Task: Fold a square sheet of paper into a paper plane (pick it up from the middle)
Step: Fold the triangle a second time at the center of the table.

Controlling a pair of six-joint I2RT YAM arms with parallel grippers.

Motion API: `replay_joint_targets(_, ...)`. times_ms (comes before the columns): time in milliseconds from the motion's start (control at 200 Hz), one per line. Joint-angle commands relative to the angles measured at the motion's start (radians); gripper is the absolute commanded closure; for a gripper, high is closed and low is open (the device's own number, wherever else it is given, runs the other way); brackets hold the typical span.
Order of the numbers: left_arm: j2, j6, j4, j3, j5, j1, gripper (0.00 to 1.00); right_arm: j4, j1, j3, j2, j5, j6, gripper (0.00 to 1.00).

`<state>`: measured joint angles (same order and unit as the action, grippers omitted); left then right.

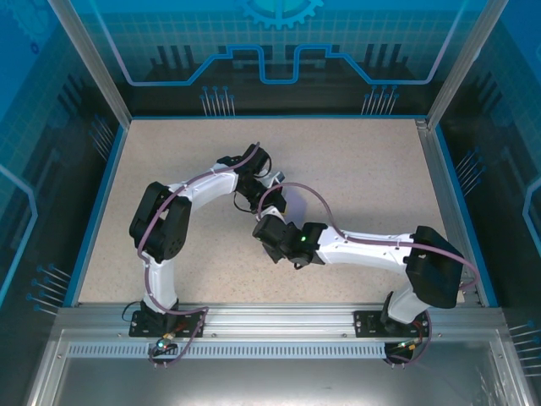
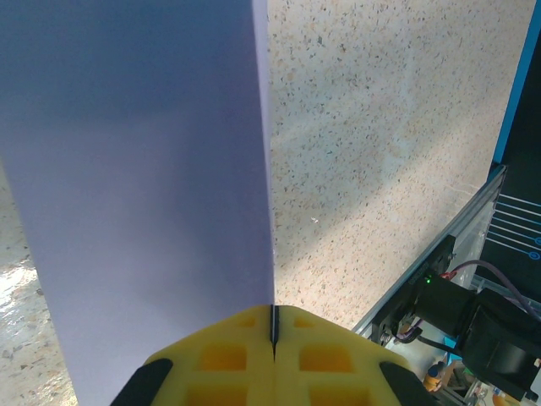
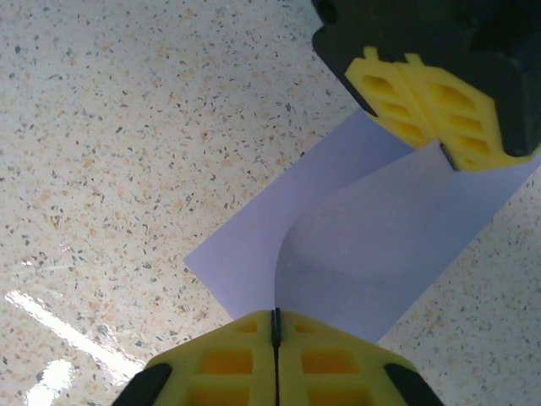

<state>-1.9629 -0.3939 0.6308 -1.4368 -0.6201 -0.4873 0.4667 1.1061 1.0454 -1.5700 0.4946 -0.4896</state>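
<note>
both claws pinching the paper

left gripper point(image 2: 273, 334) and right gripper point(image 3: 275, 326) are each clamped tight on an edge of the square sheet of paper point(image 3: 355, 254), over the table's point(image 3: 127, 127) middle. it's bowed between them, probably setting up a fold.

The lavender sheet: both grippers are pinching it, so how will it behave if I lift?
Probably floppy: the sheet bows in a curve between the right gripper and left gripper. Likely very light, and thin enough to crease or tear if pulled taut.
</note>
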Motion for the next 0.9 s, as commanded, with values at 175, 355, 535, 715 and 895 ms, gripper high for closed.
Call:
replay_joint_targets(175, 0.063, -0.063, 0.009, 0.026, 0.107, -0.003, 0.65, -0.046, -0.04, -0.061, 0.082, -0.084, -0.01, 0.98)
replay_joint_targets(355, 0.203, -0.18, -0.062, 0.156, 0.248, 0.033, 0.54, -0.19, -0.144, -0.18, 0.158, -0.315, 0.0, 0.97)
replay_joint_targets(535, 0.338, -0.301, -0.171, 0.338, 0.269, 0.038, 0.55, -0.319, -0.266, -0.288, 0.204, -0.526, -0.018, 0.96)
replay_joint_targets(715, 0.371, -0.346, -0.245, 0.45, 0.215, -0.024, 0.76, -0.385, -0.327, -0.354, 0.231, -0.614, -0.028, 0.96)
replay_joint_targets(895, 0.347, -0.402, -0.333, 0.513, 0.183, -0.082, 0.89, -0.43, -0.366, -0.399, 0.24, -0.653, -0.047, 0.95)
